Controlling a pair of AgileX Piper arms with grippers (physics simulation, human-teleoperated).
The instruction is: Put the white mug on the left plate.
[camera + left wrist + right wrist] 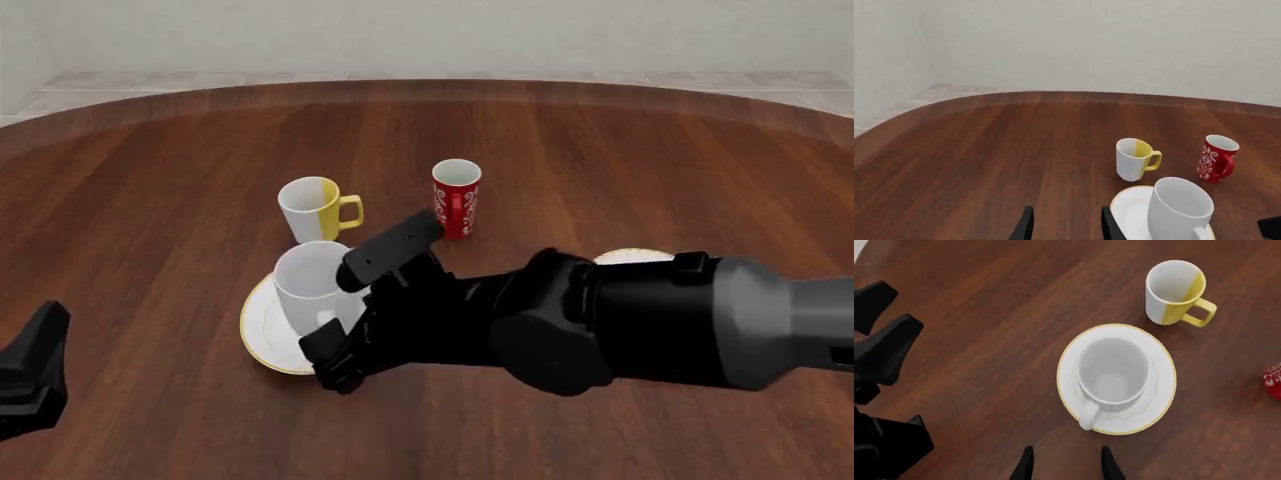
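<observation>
At the table's left, I am holding the left gripper (34, 375) idle and well apart from the crockery, its jaws apart and empty. At centre, the white mug (1113, 375) is standing upright on the left plate (1157, 402), so I am judging the placing done with only withdrawal left. The right gripper (1064, 462) is hovering above, fingers spread, gripping nothing; the mug is glossy, plain, loop-handled.

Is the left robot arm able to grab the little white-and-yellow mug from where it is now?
Probably yes. The left gripper is open, and bare wooden table lies between it and the white-and-yellow mug. The big white mug on its gold-rimmed plate stands just beside that path.
</observation>
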